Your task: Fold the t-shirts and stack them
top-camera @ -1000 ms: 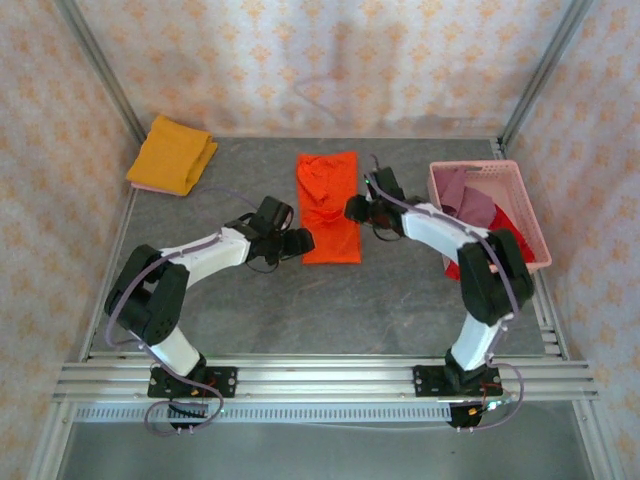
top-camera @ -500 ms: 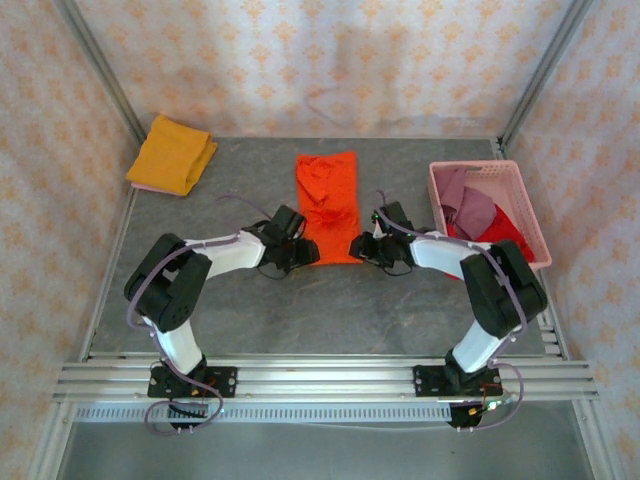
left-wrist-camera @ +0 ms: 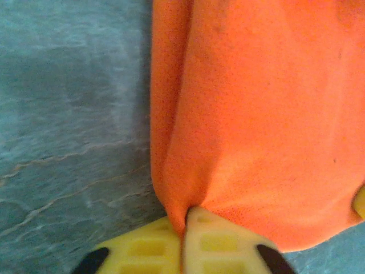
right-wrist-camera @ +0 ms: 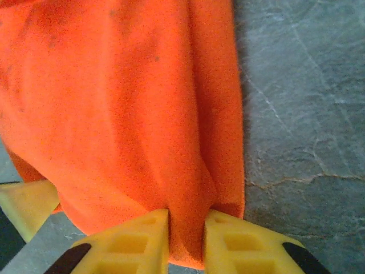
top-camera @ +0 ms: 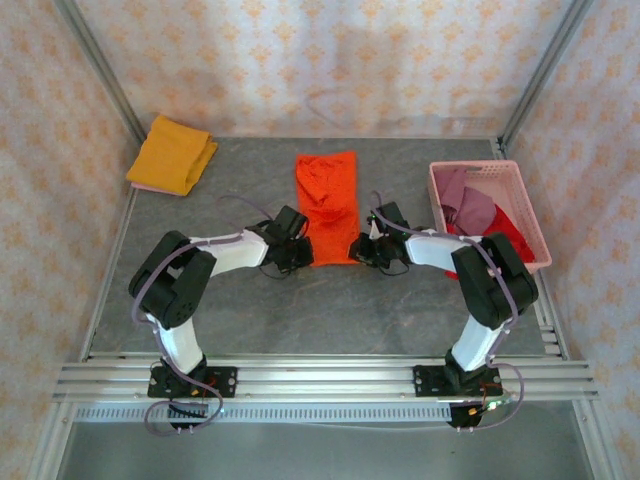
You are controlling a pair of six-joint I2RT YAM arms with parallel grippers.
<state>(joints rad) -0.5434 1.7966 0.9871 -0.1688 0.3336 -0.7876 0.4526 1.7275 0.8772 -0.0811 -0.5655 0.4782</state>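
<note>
Item: orange t-shirt [top-camera: 328,205], lying mid-counter [top-camera: 300,310] as a long narrow strip with its sides folded in, running away from the arm bases.

Left hand [top-camera: 298,252] is clenched on the near left corner; in the left wrist view the cloth is pinched between the yellow fingers [left-wrist-camera: 217,245]. Right hand [top-camera: 364,249] is clenched on the near right corner, with a tuck of cloth squeezed between its fingers [right-wrist-camera: 137,240].

Step, as judged: drawing the strip nearer before the crosswise fold, near hem to far end. The next move calls for both hands to keep their hold and drag the cloth along the counter toward the bases without skewing the strip.

Mustard t-shirt [top-camera: 172,153] lies folded at the far left corner, the likely stack site. Mauve t-shirt [top-camera: 468,205] and red t-shirt [top-camera: 505,232] sit in the pink basket [top-camera: 535,225] at right.

No brand, label or writing is legible.
</note>
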